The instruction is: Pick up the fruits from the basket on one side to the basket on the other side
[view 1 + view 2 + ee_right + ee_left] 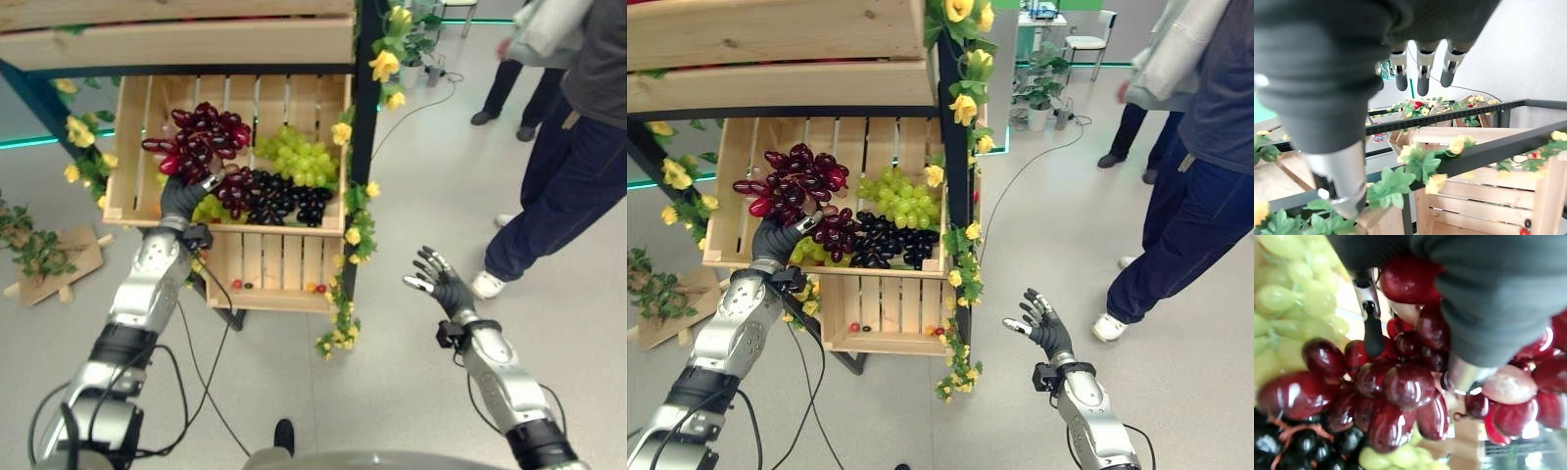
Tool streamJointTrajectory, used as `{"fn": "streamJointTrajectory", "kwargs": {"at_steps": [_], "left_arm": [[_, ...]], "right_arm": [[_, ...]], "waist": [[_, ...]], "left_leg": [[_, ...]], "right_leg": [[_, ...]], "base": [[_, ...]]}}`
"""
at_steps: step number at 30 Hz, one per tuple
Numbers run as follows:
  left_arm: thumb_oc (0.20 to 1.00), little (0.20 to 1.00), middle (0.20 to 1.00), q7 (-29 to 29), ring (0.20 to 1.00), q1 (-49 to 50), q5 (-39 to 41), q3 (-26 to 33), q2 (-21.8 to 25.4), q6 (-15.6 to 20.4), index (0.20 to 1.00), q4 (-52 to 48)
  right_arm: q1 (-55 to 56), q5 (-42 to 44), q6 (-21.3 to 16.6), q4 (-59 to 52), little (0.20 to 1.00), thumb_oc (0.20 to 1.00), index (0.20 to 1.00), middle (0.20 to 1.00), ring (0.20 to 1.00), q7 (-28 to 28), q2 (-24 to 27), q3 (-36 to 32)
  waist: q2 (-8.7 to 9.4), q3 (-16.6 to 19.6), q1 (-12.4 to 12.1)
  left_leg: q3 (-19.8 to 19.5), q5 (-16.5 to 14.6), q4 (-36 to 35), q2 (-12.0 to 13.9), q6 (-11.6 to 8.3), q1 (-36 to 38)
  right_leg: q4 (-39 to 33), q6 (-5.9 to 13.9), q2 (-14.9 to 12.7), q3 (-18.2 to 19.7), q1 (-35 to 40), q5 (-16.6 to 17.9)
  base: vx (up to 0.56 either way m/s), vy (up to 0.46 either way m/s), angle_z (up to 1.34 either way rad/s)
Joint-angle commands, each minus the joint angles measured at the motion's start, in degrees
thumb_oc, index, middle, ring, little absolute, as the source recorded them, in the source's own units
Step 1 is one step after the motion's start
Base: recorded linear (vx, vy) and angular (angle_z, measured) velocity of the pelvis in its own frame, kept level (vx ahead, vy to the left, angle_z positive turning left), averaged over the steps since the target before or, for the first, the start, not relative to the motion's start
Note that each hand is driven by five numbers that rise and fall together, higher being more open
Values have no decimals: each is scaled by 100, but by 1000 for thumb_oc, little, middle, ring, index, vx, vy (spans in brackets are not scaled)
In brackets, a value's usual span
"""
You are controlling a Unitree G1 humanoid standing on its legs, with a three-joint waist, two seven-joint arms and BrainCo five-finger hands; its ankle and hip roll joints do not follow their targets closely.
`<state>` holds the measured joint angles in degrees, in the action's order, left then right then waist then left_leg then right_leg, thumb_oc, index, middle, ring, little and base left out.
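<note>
The left hand (pixel 182 199) curls its fingers around a bunch of red grapes (pixel 199 137), holding it up over the left half of the wooden crate (pixel 129 147). Inside the crate, green grapes (pixel 299 155) lie at the right and black grapes (pixel 274 197) along the front. The right hand (pixel 441 282) hangs with fingers spread, well right of the crate, near a person (pixel 563 147).

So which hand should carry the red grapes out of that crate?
Left. The left hand is already curled round the red grapes over the wooden crate. The right hand hangs open over the floor, away from the shelf.
</note>
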<state>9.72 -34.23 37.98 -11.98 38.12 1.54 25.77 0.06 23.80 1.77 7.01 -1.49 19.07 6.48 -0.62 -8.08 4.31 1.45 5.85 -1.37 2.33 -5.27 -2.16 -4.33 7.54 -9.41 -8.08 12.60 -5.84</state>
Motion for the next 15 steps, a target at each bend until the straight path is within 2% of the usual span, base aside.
{"fn": "streamJointTrajectory", "kwargs": {"at_steps": [1, 2, 3, 6, 8, 9, 13, 14, 15], "left_arm": [[235, 235, 235, 20, 235, -1422, -145, -140, 384, 159, 235, 1108], [570, 570, 570, 2, 570, -1739, -379, -281, 453, 79, 570, 1697], [1000, 1000, 1000, 81, 1000, -1883, -467, -315, 405, 37, 1000, 2022], [1000, 1000, 1000, 141, 1000, -2267, -731, -466, 384, 27, 1000, 2577], [1000, 1000, 1000, 220, 1000, -2303, -789, -452, 352, 61, 1000, 2557], [1000, 1000, 1000, 391, 1000, -2175, -806, -352, 334, 194, 1000, 2183], [1000, 1000, 1000, 582, 1000, -1802, -906, -132, 309, 300, 1000, 1578], [1000, 1000, 1000, 745, 1000, -1414, -1205, 56, 295, 327, 1000, 1021], [1000, 1000, 1000, 809, 1000, -1293, -1260, 132, 251, 353, 1000, 872]], "right_arm": [[-316, 136, -206, -211, 1000, 1000, 1000, 1000, 1000, -24, 194, 71], [-251, 113, -233, -210, 1000, 1000, 1000, 1000, 1000, -23, 196, 137], [-238, 116, -254, -208, 1000, 1000, 1000, 1000, 1000, -19, 168, 174], [-193, 92, -329, -182, 1000, 1000, 1000, 1000, 1000, 50, 150, 240], [-158, 87, -352, -195, 1000, 1000, 1000, 1000, 1000, 83, 143, 232], [-102, 65, -379, -215, 1000, 1000, 1000, 1000, 1000, 127, 116, 196], [12, 44, -401, -255, 1000, 1000, 1000, 1000, 1000, 152, 75, 94], [68, 11, -417, -244, 1000, 1000, 1000, 1000, 1000, 171, 42, -3], [82, -25, -421, -232, 1000, 1000, 1000, 1000, 1000, 195, 32, -37]], "waist": [[-108, 211, 88], [-147, 219, 172], [-153, 218, 199], [-179, 202, 260], [-181, 203, 268], [-165, 187, 260], [-137, 191, 235], [-96, 208, 196], [-78, 211, 181]], "left_leg": [[1, -772, 604, -86, 120, -240], [56, -786, 595, -88, 124, -232], [81, -794, 595, -89, 129, -228], [132, -798, 569, -84, 137, -228], [156, -798, 548, -80, 143, -213], [163, -798, 511, -89, 159, -199], [164, -805, 479, -103, 180, -182], [159, -828, 456, -127, 200, -154], [158, -833, 443, -130, 207, -141]], "right_leg": [[264, -44, 122, -131, -147, -301], [276, -5, 86, -108, -186, -279], [287, 7, 72, -88, -204, -271], [309, 51, 35, -56, -253, -262], [306, 59, 25, -53, -250, -258], [315, 83, 1, -55, -266, -253], [331, 96, -19, -51, -275, -255], [327, 112, -33, -46, -262, -250], [324, 116, -39, -58, -254, -248]], "base": [[40, 38, -13], [58, 49, -11], [43, 38, -12], [19, 31, -19], [11, 12, -5], [20, 17, -5], [1, 11, -4], [0, 0, 0], [24, 28, -4]]}}
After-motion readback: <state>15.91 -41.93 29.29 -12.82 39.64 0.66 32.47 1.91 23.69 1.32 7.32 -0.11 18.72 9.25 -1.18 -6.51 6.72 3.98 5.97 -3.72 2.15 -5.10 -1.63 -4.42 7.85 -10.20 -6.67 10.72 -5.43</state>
